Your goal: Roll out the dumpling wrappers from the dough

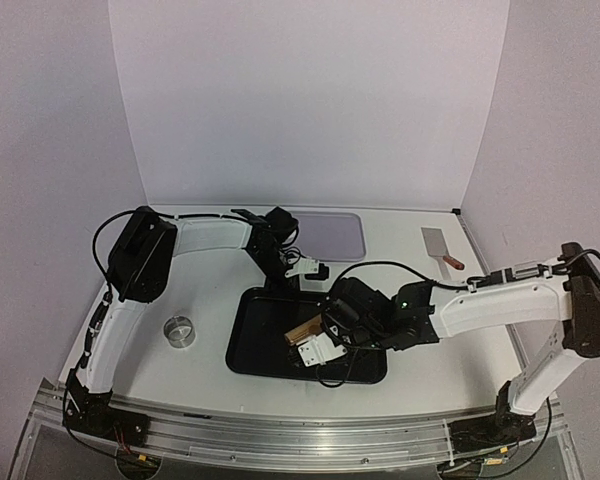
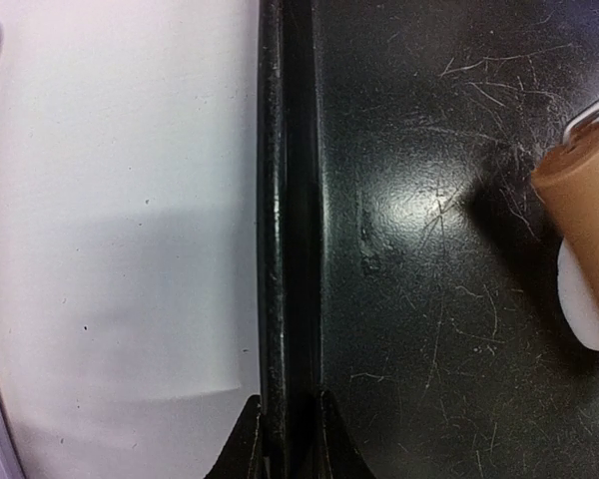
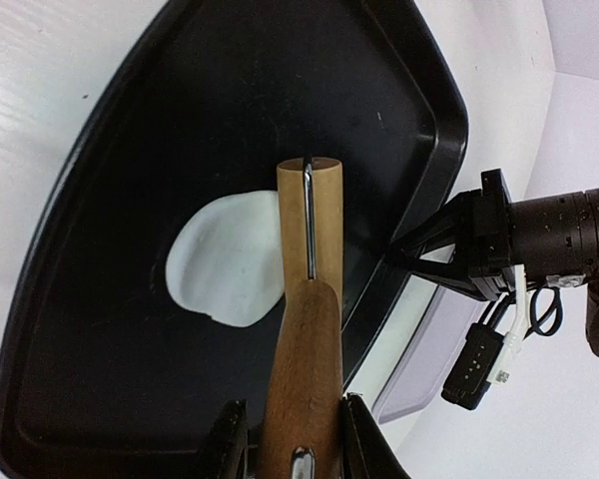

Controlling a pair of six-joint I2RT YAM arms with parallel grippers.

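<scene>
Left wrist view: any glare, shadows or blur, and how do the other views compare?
Left wrist: glare patch on the tray, rolling pin throws a dark shadow leftward. Right wrist: pin handle soft near the lens, dough sharp. Top external: even, soft lighting.

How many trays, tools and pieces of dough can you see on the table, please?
Trays: 2 (black tray, lavender tray)
Tools: 3 (rolling pin, metal ring, scraper)
Dough: 1 (flattened dough on the black tray)
Total: 6
</scene>
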